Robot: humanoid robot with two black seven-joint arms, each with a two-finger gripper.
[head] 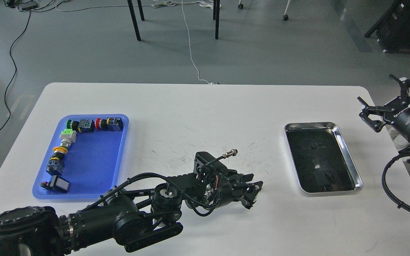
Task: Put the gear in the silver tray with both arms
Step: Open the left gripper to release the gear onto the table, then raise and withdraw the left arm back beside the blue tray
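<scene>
The silver tray [347, 160] lies on the right part of the white table. A small dark toothed piece, the gear [313, 145], lies on its dark base near the far end. My left gripper [254, 190] hovers low over the table's middle, well left of the tray. Its fingers are slightly parted with nothing between them. My right gripper [386, 101] is off the table's right edge, beyond the tray's far right corner. Its claws are spread wide and empty.
A blue plastic tray [94, 167] at the left holds several push-button switches along its far and left sides. A loose cable loop [392, 192] of the right arm hangs by the table's right edge. Chair legs and cords are on the floor behind.
</scene>
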